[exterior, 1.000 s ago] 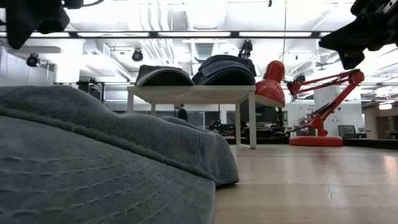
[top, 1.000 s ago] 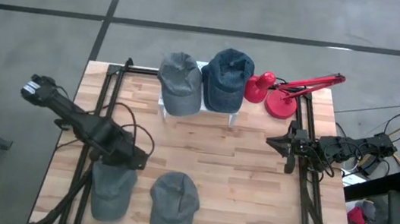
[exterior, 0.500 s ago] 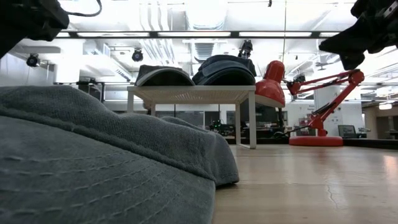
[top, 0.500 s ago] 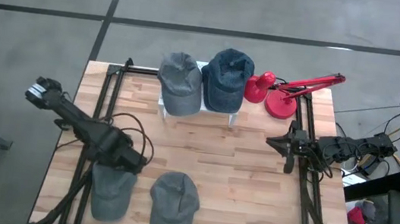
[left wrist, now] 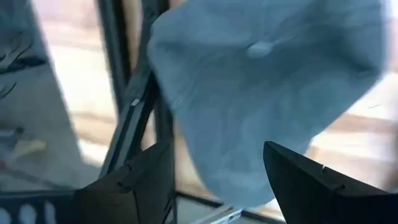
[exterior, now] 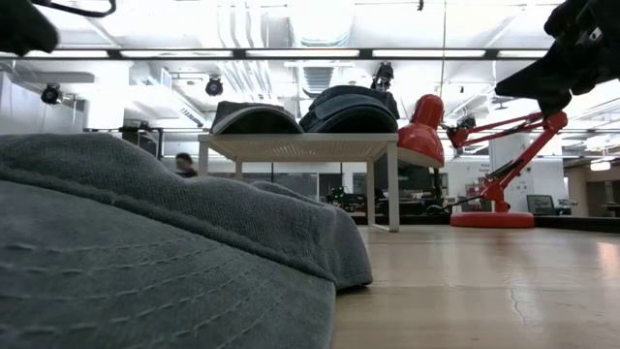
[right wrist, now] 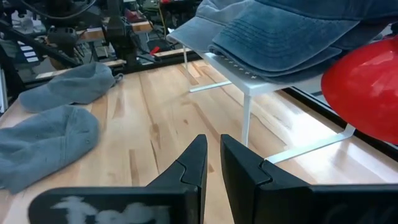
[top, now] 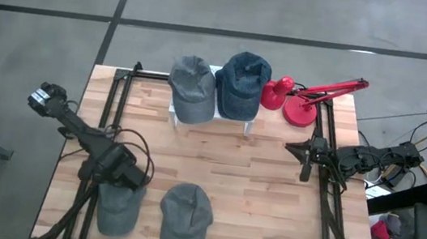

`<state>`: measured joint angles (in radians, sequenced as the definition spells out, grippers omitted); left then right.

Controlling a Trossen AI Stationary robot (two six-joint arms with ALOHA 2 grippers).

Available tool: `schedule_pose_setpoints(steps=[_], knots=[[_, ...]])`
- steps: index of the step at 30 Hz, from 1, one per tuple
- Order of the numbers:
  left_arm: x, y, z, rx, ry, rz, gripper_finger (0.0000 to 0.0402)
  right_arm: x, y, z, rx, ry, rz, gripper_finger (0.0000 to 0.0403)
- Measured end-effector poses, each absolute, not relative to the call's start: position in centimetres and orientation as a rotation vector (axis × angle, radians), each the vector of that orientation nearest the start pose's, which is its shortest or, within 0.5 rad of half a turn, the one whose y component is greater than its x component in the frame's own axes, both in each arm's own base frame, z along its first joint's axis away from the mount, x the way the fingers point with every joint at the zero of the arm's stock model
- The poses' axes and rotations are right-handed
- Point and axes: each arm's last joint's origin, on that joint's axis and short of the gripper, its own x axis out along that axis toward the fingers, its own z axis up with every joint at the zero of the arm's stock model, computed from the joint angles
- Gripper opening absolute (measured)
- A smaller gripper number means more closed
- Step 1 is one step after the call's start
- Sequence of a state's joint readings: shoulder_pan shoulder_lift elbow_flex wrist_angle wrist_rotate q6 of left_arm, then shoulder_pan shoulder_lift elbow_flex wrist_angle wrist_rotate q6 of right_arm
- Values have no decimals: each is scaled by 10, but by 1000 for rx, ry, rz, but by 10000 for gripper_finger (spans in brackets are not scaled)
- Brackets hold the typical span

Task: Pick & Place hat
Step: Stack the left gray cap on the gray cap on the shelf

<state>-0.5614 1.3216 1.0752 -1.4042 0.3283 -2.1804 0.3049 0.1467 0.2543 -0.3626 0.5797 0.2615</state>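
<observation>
Target looks like the grey fabric cap [top: 119,208] at the near-left corner of the light wood plank worktop [top: 262,191], lying flat beside the left frame rail. A second grey fabric cap [top: 187,212] sits just beside it toward the middle. Two more are parked on the small white rack [top: 250,125] at the far edge: a grey cap [top: 192,88] and a dark blue denim cap [top: 242,83], with a red desk lamp [top: 299,97] next to them.

Left end effector [top: 119,175] hangs right over the near-left cap's far edge. Wrist view has its fingers [left wrist: 317,180] spread wide, released, straddling the crown with the top button [left wrist: 259,48] visible between them. Nothing gripped.

Right end effector [top: 304,160] waits at the right rail, well apart from every cap; fingers nearly together, a thin gap only, nothing held.

For the grab, my read:
- come down centred on the crown, not the brim. Soft fabric will fold, so pinch a good ridge of it.
- keep clear of the frame rail [left wrist: 127,118] running beside the cap; it shows close to one finger.
- lift straight up before moving, so the neighbouring cap isn't dragged.

Hard to tell:
- the left arm covers the cap's far edge from above, so brim direction is unclear.
- the low view is mostly filled by a close cap; the left end effector only shows as a dark bit in its corner.
- left wrist view is blurred, so the gap between fingertips and fabric can't be judged.
- where the cap should end up isn't shown; the rack looks full.
</observation>
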Motion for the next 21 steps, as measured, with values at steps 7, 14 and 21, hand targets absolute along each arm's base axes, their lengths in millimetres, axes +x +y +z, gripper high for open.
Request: schedule_pose_setpoints(steps=[7, 14, 21], knots=[[158, -124, 263, -1320, 1609, 1376, 250, 86, 10, 205, 149, 193, -301, 43], [155, -125, 251, -1312, 1593, 1434, 250, 86, 10, 205, 150, 193, -300, 43], [155, -124, 230, -1344, 1578, 1438, 250, 86, 10, 205, 182, 188, -303, 43]])
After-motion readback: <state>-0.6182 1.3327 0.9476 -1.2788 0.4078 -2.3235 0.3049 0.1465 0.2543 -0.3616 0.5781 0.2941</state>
